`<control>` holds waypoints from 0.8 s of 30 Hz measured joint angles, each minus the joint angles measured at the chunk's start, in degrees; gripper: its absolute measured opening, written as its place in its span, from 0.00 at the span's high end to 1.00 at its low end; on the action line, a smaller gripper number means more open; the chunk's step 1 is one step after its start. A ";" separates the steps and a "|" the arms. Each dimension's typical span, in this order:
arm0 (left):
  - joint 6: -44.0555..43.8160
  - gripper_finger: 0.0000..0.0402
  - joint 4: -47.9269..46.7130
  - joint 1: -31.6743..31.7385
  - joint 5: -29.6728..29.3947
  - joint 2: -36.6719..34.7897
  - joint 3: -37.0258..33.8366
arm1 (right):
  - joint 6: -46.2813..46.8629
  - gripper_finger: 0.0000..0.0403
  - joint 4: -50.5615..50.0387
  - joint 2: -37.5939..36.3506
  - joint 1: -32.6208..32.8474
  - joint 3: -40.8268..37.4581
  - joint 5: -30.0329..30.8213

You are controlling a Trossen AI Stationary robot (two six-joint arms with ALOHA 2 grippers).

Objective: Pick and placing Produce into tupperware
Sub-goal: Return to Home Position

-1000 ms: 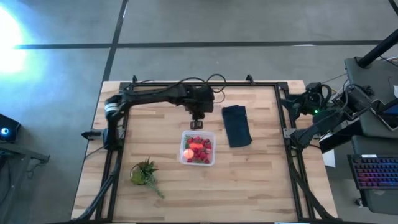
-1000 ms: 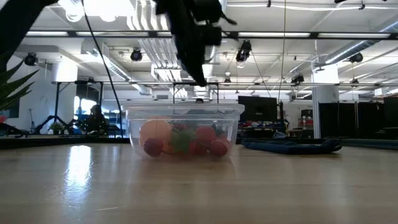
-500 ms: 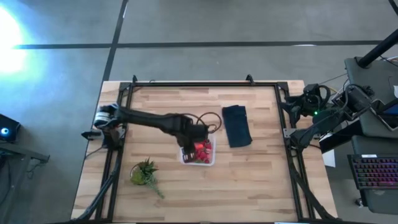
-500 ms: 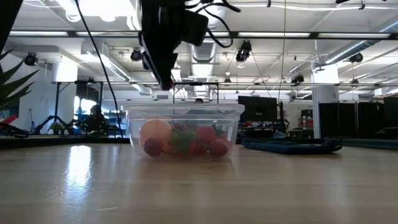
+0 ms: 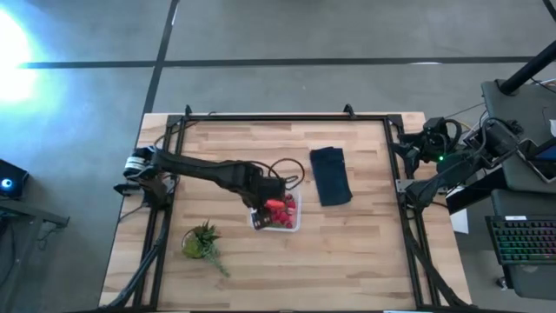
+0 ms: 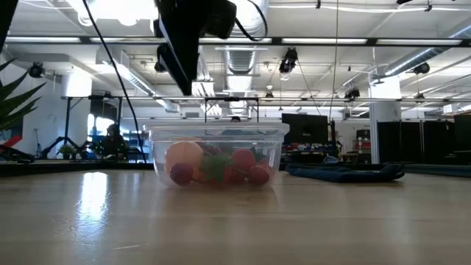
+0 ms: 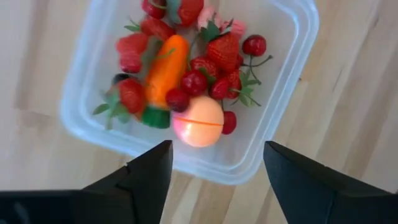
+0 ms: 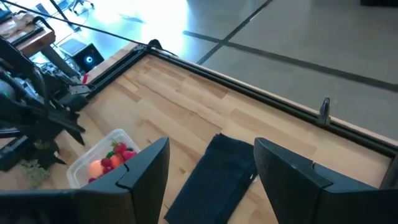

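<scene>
A pale plank table (image 5: pixel 347 252) stands in a wide hall hung with ceiling lights (image 6: pixel 110 9). The left gripper (image 7: pixel 216 163) hangs over it with its fingers spread wide and nothing between them. Straight beneath it sits the tupperware (image 7: pixel 292 74), holding the strawberries (image 7: pixel 225 51), the long orange piece (image 7: pixel 166 62) and the peach ball (image 7: pixel 198 121).

With the produce boxed, the job in hand looks like the retreat home. It would go best as a clean rise first and a swing back toward the arm's base only after that, so neither fingertip clips the rim or drags the light box. The cable (image 5: pixel 291 167) looping beside the wrist should be kept off the box too.

The right gripper (image 8: pixel 211 146) waits at the table's edge, well away, fingers apart and empty.

The left wrist view best shows what lies in the box and that the fingers are bare. Only the low view shows open air between the fingertips and the rim. The high view, with the arm hiding part of the box, alone places the navy cloth (image 5: pixel 330 176) just beyond the gripper and the leafy bunch (image 5: pixel 201 242) off to its other side, and shows no produce outside the box
</scene>
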 joint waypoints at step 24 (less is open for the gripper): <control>4.22 0.41 33.19 2.44 4.04 -32.90 -17.42 | -10.33 0.44 14.57 0.43 0.02 0.29 -12.82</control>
